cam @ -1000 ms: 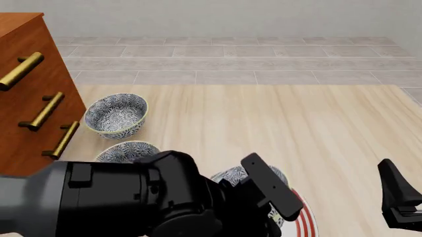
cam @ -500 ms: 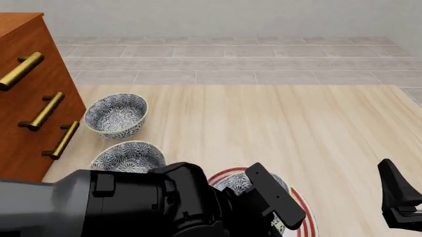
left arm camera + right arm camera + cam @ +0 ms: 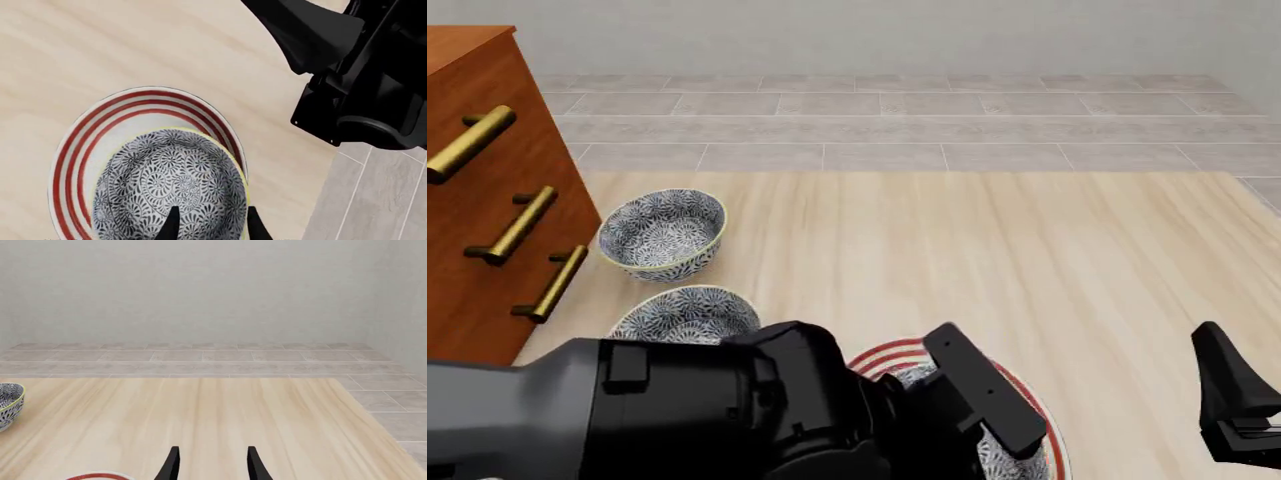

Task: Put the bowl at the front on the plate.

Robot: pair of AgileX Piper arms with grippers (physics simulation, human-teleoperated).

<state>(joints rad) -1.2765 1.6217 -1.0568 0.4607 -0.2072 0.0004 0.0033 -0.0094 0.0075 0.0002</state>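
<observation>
The bowl (image 3: 170, 187) is sitting on the plate (image 3: 70, 150), pushed toward one edge. Lifting away carelessly could drag or tip it off the rim. The left gripper (image 3: 210, 222) is hanging over the bowl, fingers parted, apparently touching nothing. The right gripper (image 3: 210, 462), beside the plate, is waiting open and empty

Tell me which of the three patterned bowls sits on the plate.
The bowl under the left gripper, sitting inside the red-ringed plate; the other two bowls stand by the dresser.
</observation>
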